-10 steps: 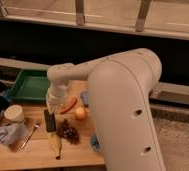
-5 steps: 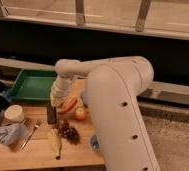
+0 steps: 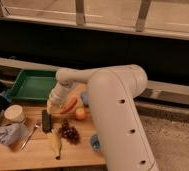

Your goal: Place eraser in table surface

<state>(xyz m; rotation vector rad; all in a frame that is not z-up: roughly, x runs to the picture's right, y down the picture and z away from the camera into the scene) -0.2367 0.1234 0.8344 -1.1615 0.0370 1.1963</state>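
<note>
Eraser [image 3: 46,120] looked like a small flat dark rectangular block, plain faces, standing lengthwise on the table surface [image 3: 18,156], a light-brown planked wooden top. The big white arm [image 3: 115,110] filled the right half of the view, reaching left over the table. Compared with half a second earlier, the arm's forearm had swung a bit further left and down, and the eraser had moved a little left and down, toward the banana. The gripper [image 3: 51,106] hung right above the eraser's upper end, apparently touching or nearly so; whether its fingers were apart or closed on the block could not be told. Green tray [image 3: 30,84] sat behind, at the table's back left edge. A light-blue cloth [image 3: 7,133] lay at the front left, with a white cup [image 3: 14,113] just behind it. Banana [image 3: 55,142] lay just in front of the eraser, grapes [image 3: 69,132] next to that. A carrot [image 3: 69,105] and a small apple [image 3: 80,114] lay near the arm. A fork [image 3: 30,135] lay between cloth and eraser.
</note>
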